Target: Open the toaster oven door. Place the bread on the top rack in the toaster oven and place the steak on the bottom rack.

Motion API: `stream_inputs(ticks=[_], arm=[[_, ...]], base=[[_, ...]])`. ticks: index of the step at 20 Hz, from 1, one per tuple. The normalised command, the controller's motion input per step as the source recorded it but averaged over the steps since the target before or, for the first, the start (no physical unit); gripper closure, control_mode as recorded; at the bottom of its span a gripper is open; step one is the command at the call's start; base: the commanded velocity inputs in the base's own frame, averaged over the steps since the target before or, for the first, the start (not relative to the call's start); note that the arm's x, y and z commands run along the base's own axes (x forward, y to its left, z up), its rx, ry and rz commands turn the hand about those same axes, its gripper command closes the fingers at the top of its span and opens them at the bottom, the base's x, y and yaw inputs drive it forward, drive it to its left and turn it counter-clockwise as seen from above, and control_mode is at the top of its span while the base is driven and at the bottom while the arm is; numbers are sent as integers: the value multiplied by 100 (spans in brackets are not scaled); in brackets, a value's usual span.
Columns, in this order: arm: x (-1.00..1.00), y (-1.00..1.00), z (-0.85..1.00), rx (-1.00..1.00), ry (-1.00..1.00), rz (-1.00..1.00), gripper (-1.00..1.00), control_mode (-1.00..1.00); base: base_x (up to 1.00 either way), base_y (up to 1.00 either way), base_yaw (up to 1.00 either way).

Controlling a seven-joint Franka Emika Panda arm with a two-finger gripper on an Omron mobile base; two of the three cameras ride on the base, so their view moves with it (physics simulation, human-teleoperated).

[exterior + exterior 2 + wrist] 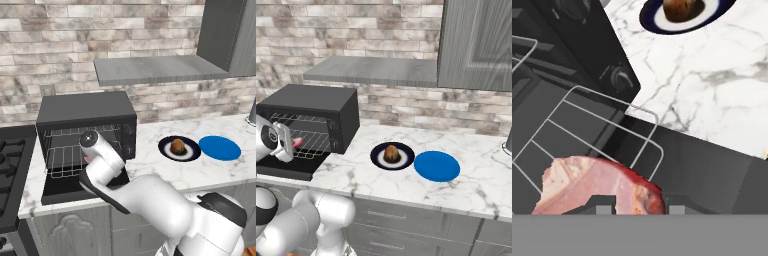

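The toaster oven [85, 107] stands on the counter with its door [65, 190] folded down flat. My gripper [639, 204] is shut on the steak [597, 182], a pink-red slab hanging just above the bottom rack [612, 130], which is slid out over the door [702, 170]. In the right base view the gripper [292, 145] reaches into the oven's mouth with the steak [298, 142] at its tip, under the top rack [301, 120]. The bread [177, 146] [391, 153] rests on a dark plate to the oven's right.
A bare blue plate [220, 148] lies right of the dark plate [192, 151]. A gas stove [10, 160] adjoins the oven on the left. A grey shelf [155, 67] hangs over the counter. The oven's knobs [619, 77] sit beside the rack.
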Motion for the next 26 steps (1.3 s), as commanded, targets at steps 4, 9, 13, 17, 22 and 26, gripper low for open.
stream_inputs(ticks=[4, 9, 13, 17, 22, 26], arm=[[22, 5, -19, 1, -7, 0, 100, -100], [26, 9, -16, 2, -5, 0, 100, -100], [21, 14, -9, 2, -9, 0, 100, -100], [26, 16, -14, 0, -7, 0, 100, -100], [34, 20, -20, 0, -5, 0, 100, -100], [34, 17, -12, 0, -5, 0, 100, -100]], base=[[0, 0, 0], [0, 0, 0], [0, 0, 0], [0, 0, 0], [0, 0, 0], [0, 0, 0]])
